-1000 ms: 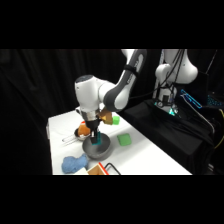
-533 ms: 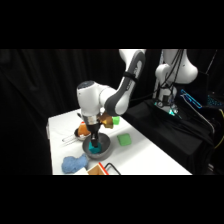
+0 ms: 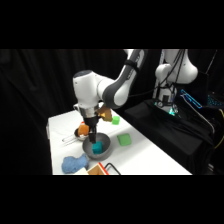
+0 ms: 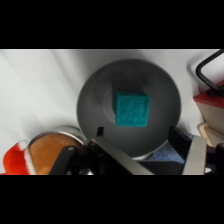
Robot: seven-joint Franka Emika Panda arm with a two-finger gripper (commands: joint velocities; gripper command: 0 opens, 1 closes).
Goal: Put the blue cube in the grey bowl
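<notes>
Side view: the gripper (image 3: 94, 142) hangs directly over the grey bowl (image 3: 104, 152), which sits at the near left part of the white table (image 3: 145, 157). The blue cube (image 3: 97, 147) lies inside the bowl, below the fingertips and not between them. Half a second ago the cube showed at about the same spot with the gripper lower over it; a second ago the cube was visible between the fingertips, down at the bowl. Judgement: the release has just happened and the arm is lifting off. A blue fuzzy cloth (image 3: 74, 163) lies just left of the bowl, nearer the table's front edge; two light green cubes (image 3: 123, 140) sit to the right and farther back.

Wrist view: the bowl (image 4: 95, 90) fills the centre of the frame. The cube (image 4: 132, 110) rests flat on the bowl floor, slightly right of centre, clear of the rim. The two fingers (image 4: 102, 145) stand apart at the bottom edge, with nothing held between them. A small pan with orange-brown contents (image 4: 50, 147) touches or nearly touches the bowl at lower left.

Judgement: task goal met; only the retreat remains, and little can go wrong, as the cube sits well inside.
</notes>
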